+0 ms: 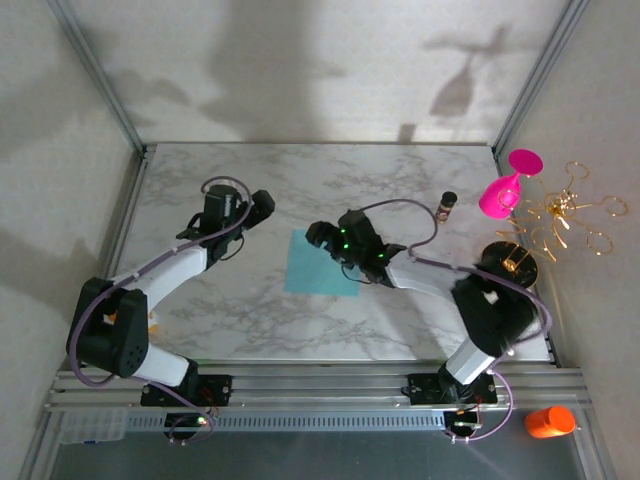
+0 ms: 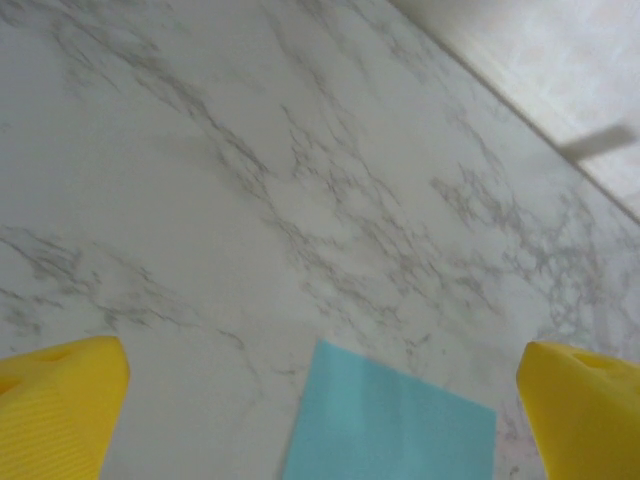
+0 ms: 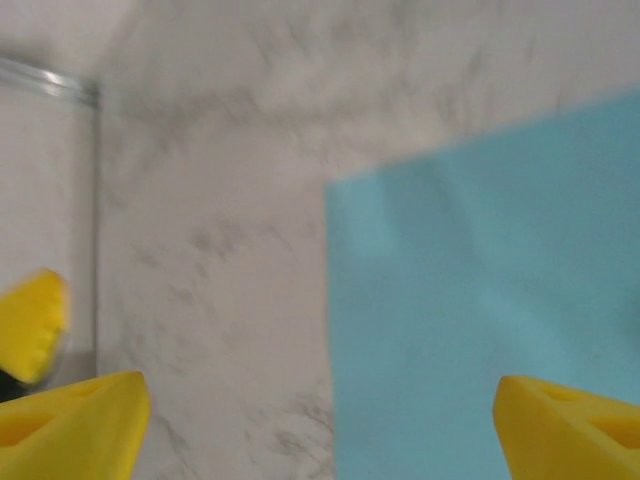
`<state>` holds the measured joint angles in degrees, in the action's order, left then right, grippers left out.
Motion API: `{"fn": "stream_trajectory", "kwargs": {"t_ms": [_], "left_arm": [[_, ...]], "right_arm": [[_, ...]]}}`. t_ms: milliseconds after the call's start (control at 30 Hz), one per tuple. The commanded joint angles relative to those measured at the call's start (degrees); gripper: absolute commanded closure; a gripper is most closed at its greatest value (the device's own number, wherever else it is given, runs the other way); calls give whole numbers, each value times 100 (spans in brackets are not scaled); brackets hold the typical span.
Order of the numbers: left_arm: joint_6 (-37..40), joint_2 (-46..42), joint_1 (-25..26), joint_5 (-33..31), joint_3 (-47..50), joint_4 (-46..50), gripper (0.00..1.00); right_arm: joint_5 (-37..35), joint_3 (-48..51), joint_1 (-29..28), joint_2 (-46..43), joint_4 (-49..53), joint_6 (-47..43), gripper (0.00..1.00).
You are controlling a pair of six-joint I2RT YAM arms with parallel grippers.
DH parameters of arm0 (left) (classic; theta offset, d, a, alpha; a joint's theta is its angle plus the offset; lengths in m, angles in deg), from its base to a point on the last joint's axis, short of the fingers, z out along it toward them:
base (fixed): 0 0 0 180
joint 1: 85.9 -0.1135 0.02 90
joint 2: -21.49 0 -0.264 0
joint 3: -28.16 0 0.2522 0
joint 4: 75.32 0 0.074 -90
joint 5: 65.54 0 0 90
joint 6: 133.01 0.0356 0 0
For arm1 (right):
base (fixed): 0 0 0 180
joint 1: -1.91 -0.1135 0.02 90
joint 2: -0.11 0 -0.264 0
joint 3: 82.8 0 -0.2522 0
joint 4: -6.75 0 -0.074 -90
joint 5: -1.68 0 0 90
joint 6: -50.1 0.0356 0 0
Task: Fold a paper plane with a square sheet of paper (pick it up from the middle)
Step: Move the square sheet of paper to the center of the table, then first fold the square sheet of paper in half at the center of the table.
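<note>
Sheet flat on worktop; both end effectors wide, nothing held.

Square sheet of paper (image 1: 312,266) lies unfolded at centre frame of the top view on the marble worktop (image 1: 230,310); right end effector (image 1: 322,236) hangs over its upper right edge, jaws wide, and in the right wrist view its fingers (image 3: 570,425) straddle the sheet's left border; left end effector (image 1: 258,206) sits up and to the left, apart from the sheet, jaws wide, the sheet's corner low in its wrist view. Judgement: step in hand is the pick-up. To do it well: centre the right end effector over the sheet's middle, not the edge; descend square to the worktop; pinch up a small ridge gently; avoid dragging or creasing.
</note>
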<state>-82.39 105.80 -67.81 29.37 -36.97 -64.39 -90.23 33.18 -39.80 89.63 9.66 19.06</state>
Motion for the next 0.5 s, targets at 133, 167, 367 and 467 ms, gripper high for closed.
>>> {"fn": "stream_trajectory", "kwargs": {"t_ms": [133, 167, 367, 467], "left_arm": [[-85, 785, 1211, -542, -778, 1534, 1], [-35, 944, 1402, -670, -940, 1685, 1], [35, 2211, 2288, -1404, -2240, 2815, 1], [2, 2770, 2503, -1459, -2815, 3209, 3]], "right_arm": [[-1572, 408, 721, -907, 865, -1879, 2], [-1636, 395, 790, -909, 906, -2070, 1], [-1718, 461, 1347, -828, 1019, -2281, 1], [-1605, 623, 1606, -865, 898, -2223, 1]]}}
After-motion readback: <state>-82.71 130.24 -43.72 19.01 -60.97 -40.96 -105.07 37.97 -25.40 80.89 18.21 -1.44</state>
